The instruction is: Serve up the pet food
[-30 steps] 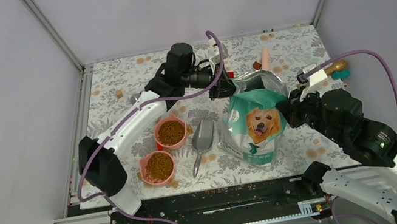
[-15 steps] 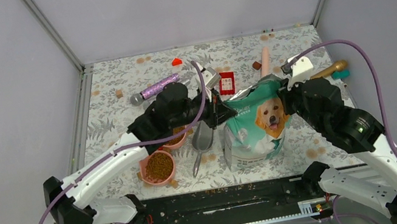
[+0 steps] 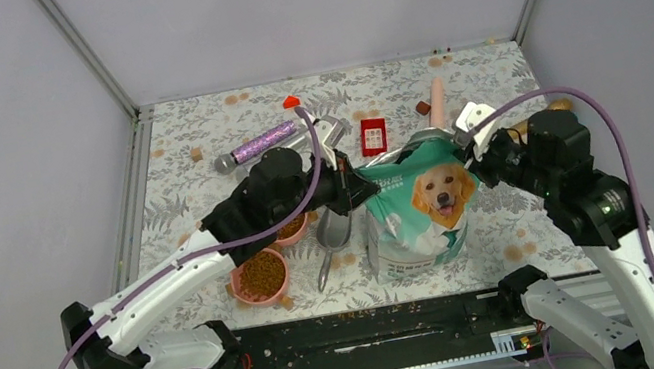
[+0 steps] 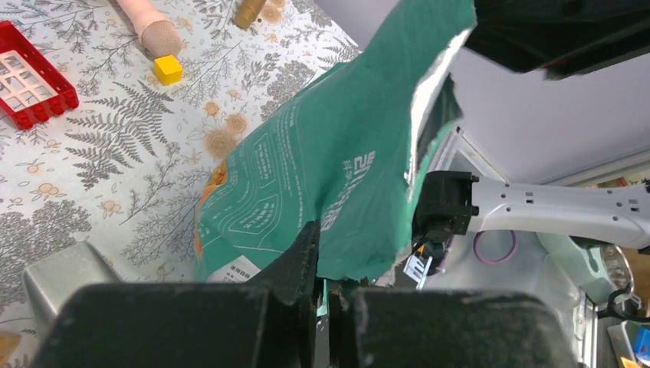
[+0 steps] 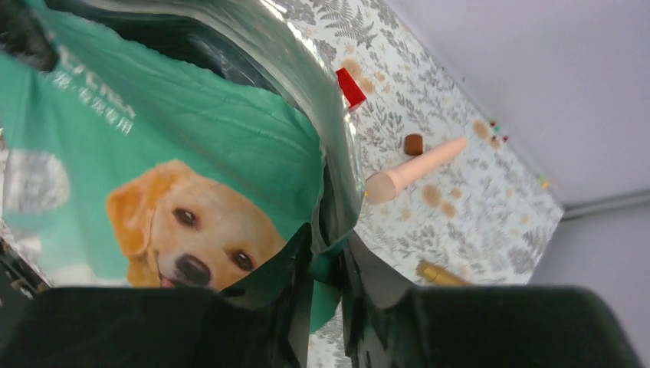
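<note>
Your left pincer (image 3: 362,188) is clamped on the pouch (image 3: 420,214) at its left top edge; your right pincer (image 3: 473,161) nips the right top edge; the pouch stands upright mid-desk (image 3: 191,127); kibble (image 3: 262,272) fills two bowls (image 3: 234,280) to its left.

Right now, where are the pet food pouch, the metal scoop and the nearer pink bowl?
pet food pouch (image 3: 442,195): top view, the dog's face.
metal scoop (image 3: 335,232): top view, its head.
nearer pink bowl (image 3: 236,282): top view, its left rim.
</note>
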Controlling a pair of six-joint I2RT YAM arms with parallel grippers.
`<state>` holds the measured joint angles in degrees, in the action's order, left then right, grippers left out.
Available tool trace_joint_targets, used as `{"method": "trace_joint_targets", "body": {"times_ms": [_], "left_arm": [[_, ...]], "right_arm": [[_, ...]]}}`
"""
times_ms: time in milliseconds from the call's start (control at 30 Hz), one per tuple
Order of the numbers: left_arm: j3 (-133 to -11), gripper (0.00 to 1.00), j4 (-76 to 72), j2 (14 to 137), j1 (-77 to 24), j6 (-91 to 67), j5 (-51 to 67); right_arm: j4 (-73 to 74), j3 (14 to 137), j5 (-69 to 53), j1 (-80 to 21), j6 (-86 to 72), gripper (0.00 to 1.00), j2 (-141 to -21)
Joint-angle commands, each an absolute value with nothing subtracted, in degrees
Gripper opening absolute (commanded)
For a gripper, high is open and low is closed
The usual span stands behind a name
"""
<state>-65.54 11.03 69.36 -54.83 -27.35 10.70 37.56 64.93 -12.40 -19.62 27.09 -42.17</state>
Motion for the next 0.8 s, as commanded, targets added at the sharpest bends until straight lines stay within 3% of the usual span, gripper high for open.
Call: {"method": "trace_joint_targets", "body": {"times_ms": [0,200,367,767], "left_arm": [[-68.1,0.0,14.65,65.92,-53.96,-23.55,9.52],[-68.37,0.0,14.83,65.49,-53.98,-18.76,11.8],[-68.45,0.0,14.7,64.33,-53.96,-17.92,11.71],[-68.66,0.0,13.69,62.16,-53.97,-13.59,14.76]], "right_arm": [[48.88,75.45,-20.1,-17.77,45.86,0.3,-44.3],[67.57,90.41,-25.49,-17.31,55.72,0.5,-54.74],[76.89,92.93,-28.86,-17.4,65.39,0.52,-56.18],[65.87,91.21,-23.11,-17.33,61.7,0.51,-59.7]]}}
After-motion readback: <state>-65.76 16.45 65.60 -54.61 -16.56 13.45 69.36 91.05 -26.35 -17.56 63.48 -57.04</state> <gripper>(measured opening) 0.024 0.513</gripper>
